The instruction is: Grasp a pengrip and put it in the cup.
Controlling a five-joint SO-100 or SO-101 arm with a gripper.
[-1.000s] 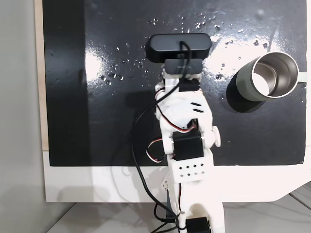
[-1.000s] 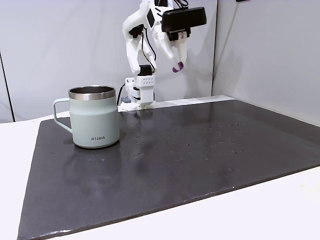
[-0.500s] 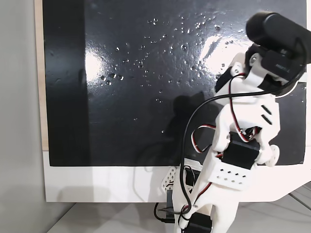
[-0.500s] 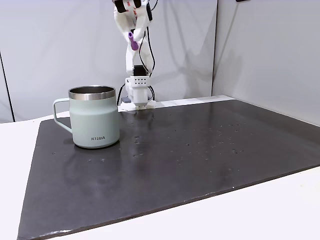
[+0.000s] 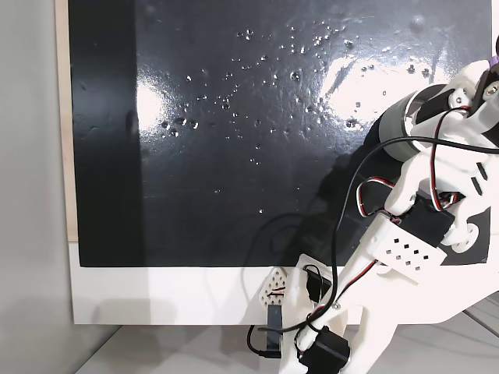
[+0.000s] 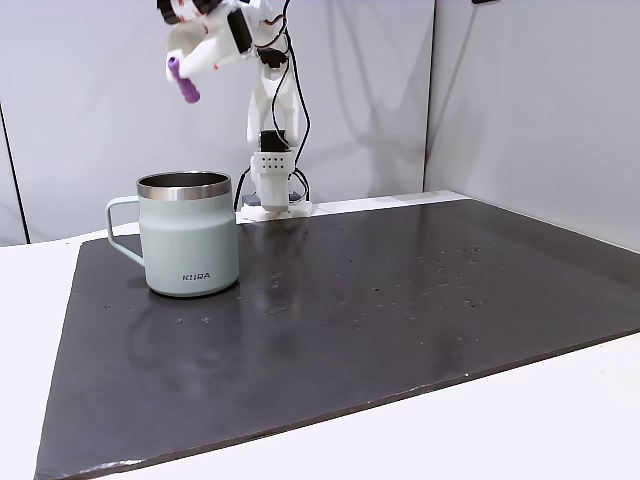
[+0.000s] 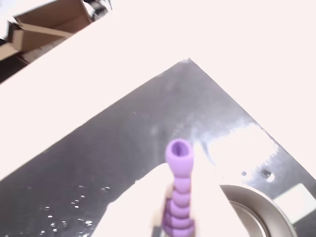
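The cup (image 6: pixel 190 240), grey-green with a shiny rim and a pale handle, stands upright at the left of the black mat (image 6: pixel 400 300). High above its opening my gripper (image 6: pixel 183 72) is shut on the light-purple ribbed pengrip (image 6: pixel 183 82), which sticks out tilted down-right. In the wrist view the pengrip (image 7: pixel 178 192) points away between my white fingers (image 7: pixel 133 212), with the cup's rim (image 7: pixel 256 197) at the lower right. From above, my arm (image 5: pixel 437 202) covers much of the cup (image 5: pixel 401 125).
The arm's base (image 6: pixel 270 195) stands at the mat's far edge, behind the cup. The mat (image 5: pixel 234 117) lies on a white table, with walls close behind. A cardboard box (image 7: pixel 44 24) lies beyond the table's edge.
My arm has swung from the middle of the mat across to the cup's side, carrying the pengrip from beside the base to above the cup.
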